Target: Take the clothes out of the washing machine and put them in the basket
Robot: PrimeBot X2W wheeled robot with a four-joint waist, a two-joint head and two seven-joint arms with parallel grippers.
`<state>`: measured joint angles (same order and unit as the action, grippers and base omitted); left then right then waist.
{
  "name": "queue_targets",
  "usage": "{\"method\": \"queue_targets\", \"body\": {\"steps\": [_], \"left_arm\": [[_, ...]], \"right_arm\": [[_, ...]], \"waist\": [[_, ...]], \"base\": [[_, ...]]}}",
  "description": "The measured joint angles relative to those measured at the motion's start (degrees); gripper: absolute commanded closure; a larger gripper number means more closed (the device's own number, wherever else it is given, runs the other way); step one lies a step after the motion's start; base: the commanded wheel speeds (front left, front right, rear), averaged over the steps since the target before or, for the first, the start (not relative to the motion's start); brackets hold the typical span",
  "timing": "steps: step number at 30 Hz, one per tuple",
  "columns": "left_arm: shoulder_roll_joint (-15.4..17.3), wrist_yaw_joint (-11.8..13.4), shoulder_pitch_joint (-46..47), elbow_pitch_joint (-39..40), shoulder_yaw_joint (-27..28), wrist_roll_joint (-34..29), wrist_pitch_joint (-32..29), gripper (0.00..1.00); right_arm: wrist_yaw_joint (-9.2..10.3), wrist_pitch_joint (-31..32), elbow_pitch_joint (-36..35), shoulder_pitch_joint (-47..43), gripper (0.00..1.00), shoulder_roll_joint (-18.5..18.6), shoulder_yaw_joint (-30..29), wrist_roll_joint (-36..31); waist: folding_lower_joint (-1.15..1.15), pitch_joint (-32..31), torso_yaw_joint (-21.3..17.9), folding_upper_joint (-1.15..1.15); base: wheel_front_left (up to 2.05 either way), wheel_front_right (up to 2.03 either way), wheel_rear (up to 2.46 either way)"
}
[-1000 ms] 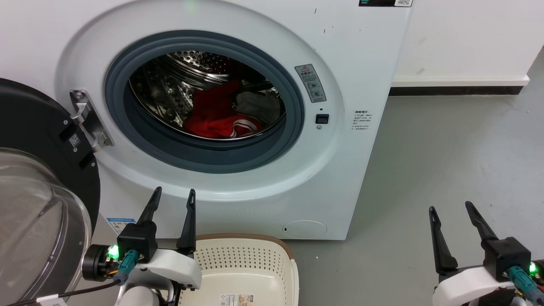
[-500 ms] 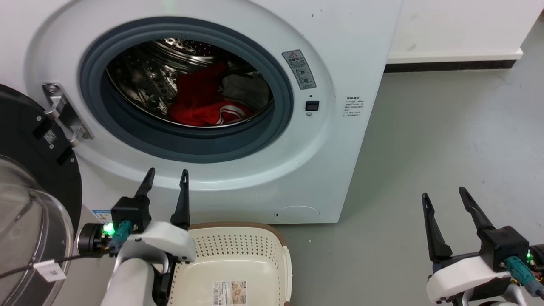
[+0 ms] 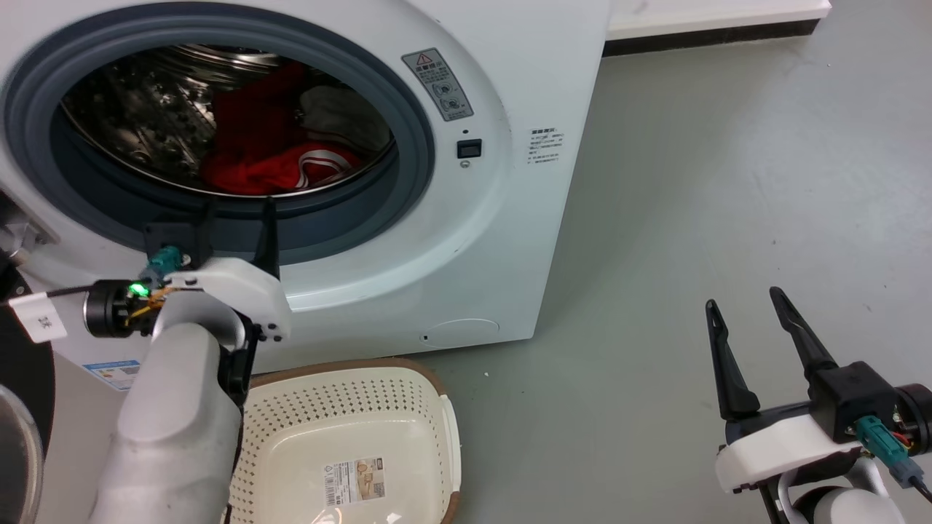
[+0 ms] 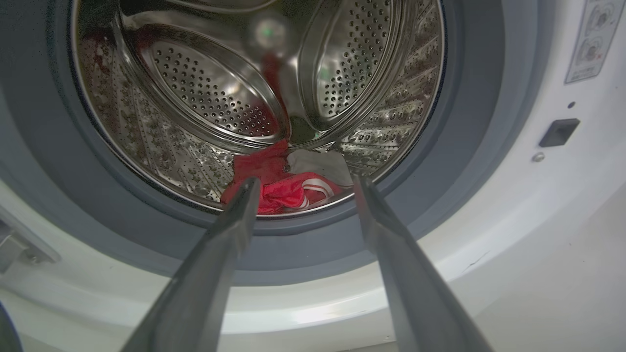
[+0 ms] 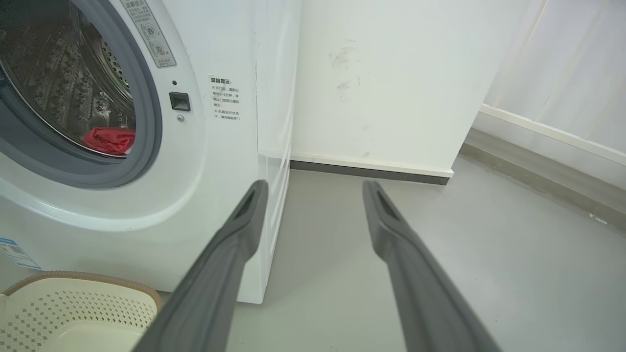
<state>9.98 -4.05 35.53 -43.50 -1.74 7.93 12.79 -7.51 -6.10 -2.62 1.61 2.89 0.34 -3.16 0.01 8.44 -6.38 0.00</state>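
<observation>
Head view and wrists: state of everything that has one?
White front-loading washing machine: grey-rimmed porthole open.
Red, white-striped and whitish-grey soft clothes: heaped in the steel drum, not gripped.
Cream perforated plastic basket with brown rim: upright on the grey floor, no clothes inside.
Left claw: open, empty, at the porthole's lower rim.
Right claw: open, empty, above the floor.

The left tool (image 3: 239, 209) points at the washing machine (image 3: 502, 240), its two dark fingers parted and empty, their tips at the lower edge of its opening. The pale left forearm (image 3: 175, 422) slants up beneath it. The right tool (image 3: 743, 300) hangs well to the right of the machine, fingers spread, holding nothing.
</observation>
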Motion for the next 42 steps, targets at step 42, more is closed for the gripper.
{"method": "queue_targets", "body": {"steps": [42], "left_arm": [[24.88, 0.22, 42.59, -24.88, -4.33, -3.7, -13.1, 0.0]], "right_arm": [[0.0, -7.51, 0.58, 8.97, 0.0, 0.04, 9.77, 7.78]], "waist": [[0.0, 26.57, -19.42, 0.0]], "base": [[0.0, 0.0, 0.0]]}}
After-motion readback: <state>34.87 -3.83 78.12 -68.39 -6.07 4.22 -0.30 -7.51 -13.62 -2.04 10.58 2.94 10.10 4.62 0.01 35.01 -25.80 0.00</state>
